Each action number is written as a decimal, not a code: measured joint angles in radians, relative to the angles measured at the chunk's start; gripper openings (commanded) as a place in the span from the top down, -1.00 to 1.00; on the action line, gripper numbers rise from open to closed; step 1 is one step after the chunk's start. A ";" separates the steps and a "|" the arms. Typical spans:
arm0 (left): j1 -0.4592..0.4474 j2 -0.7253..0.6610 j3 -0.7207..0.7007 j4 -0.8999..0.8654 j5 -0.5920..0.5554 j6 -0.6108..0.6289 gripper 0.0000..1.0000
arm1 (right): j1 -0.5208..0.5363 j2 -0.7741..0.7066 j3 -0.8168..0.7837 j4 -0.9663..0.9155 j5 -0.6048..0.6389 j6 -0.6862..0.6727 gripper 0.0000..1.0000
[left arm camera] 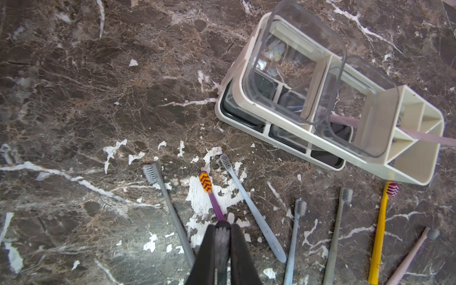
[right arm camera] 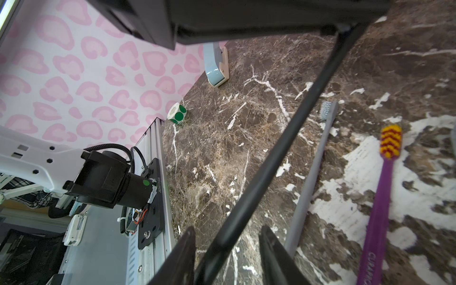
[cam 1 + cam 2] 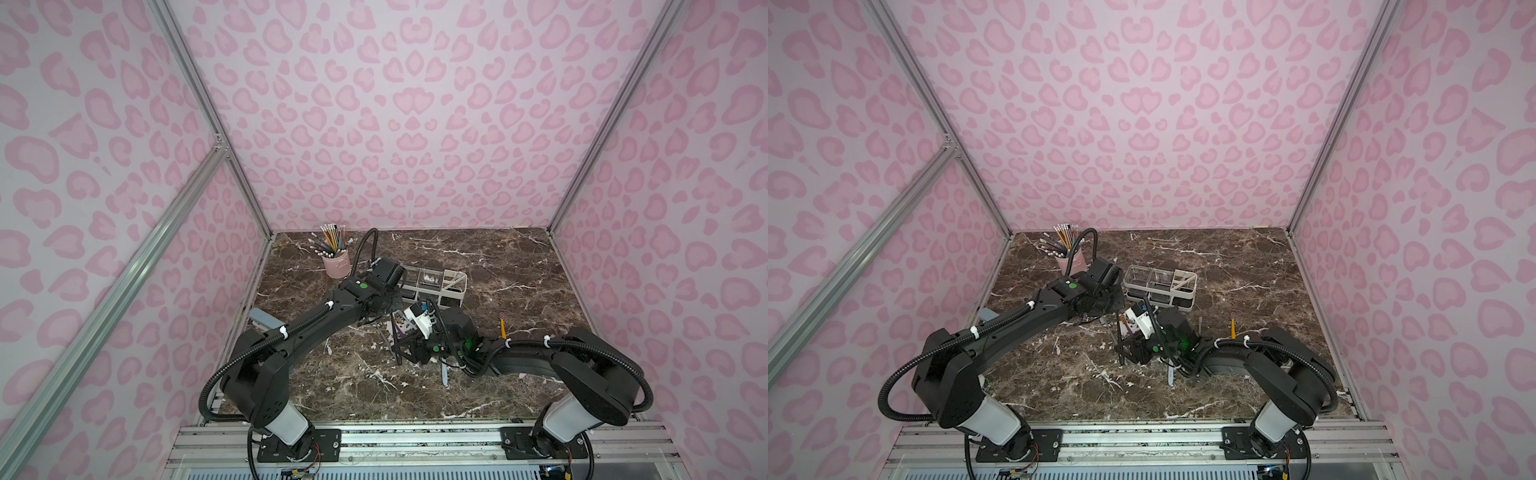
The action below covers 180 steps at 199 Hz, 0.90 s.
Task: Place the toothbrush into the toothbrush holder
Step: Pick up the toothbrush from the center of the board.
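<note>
Between the two arms, just on the robot's side of the toothbrush holder [image 3: 462,287], a black toothbrush [image 2: 281,148] is held above the marble tabletop [image 1: 74,98]. The left gripper [image 1: 222,227] is seen with its jaws pressed together. A dark, grey-flecked end of the brush, apparently the bristled head, is pinched between them. The other end of the handle is straddled by the right gripper [image 2: 227,229]. Its jaws stand partly apart, with a gap visible on either side of the handle, so no grip by that claw is shown.

The toothbrush is slim, straight and matt black, and it is carried at a slant, clear of the marble. In a top view it shows as a thin dark line [image 3: 394,336] running between the two grippers.

The holder is white, with two clear square boxes side by side. A divided compartment sits at its end on the robot's right, and a pink handle [image 1: 419,134] is lodged in it. On the marble below, a purple toothbrush [image 2: 385,197] with yellow-and-red bristles lies beside a grey toothbrush [image 2: 313,172].
</note>
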<state>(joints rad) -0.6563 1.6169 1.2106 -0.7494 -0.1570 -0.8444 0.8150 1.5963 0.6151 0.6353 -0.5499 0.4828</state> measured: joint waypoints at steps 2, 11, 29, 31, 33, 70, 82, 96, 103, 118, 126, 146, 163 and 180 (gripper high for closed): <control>0.000 0.000 0.000 0.000 0.000 0.000 0.98 | 0.000 0.001 0.000 0.003 -0.001 0.000 0.20; 0.000 0.000 0.000 0.000 0.000 0.000 0.98 | 0.000 0.003 0.000 0.006 -0.002 0.000 0.22; -0.001 0.000 0.000 0.000 0.000 0.000 0.98 | 0.000 0.003 0.000 0.008 -0.002 0.002 0.32; -0.001 0.000 0.000 0.000 0.000 0.000 0.98 | 0.000 0.003 0.000 0.008 -0.002 0.004 0.32; -0.001 0.000 0.000 0.000 0.000 0.000 0.98 | 0.000 0.003 0.000 0.008 -0.002 0.008 0.33; -0.001 0.000 0.000 0.000 0.000 -0.001 0.98 | 0.000 0.007 0.000 0.009 -0.002 0.010 0.45; -0.001 0.000 0.000 0.000 0.000 -0.001 0.97 | 0.000 0.009 0.000 0.009 -0.002 0.011 0.51; -0.001 0.000 0.001 0.000 -0.001 -0.001 0.97 | 0.000 0.011 0.005 0.000 -0.001 0.023 0.59; -0.001 0.000 0.002 -0.001 -0.002 -0.001 0.98 | 0.000 0.013 0.006 -0.002 0.006 0.030 0.64; -0.001 0.000 0.002 -0.003 -0.005 -0.001 0.95 | -0.002 0.017 0.006 -0.024 0.021 0.046 0.73; -0.001 0.000 0.002 -0.007 -0.005 -0.001 0.93 | -0.003 0.018 0.006 -0.036 0.029 0.055 0.78; -0.002 -0.001 0.004 -0.015 -0.004 -0.003 0.88 | -0.005 0.022 0.006 -0.057 0.047 0.075 0.92; -0.002 -0.002 0.004 -0.016 -0.005 -0.003 0.80 | -0.005 0.023 0.013 -0.070 0.050 0.078 1.00; -0.001 -0.005 0.005 -0.016 -0.008 -0.004 0.67 | -0.005 0.023 0.019 -0.073 0.053 0.079 1.00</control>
<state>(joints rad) -0.6575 1.6119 1.2160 -0.7654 -0.1646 -0.8482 0.8104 1.6192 0.6338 0.5621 -0.4965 0.5617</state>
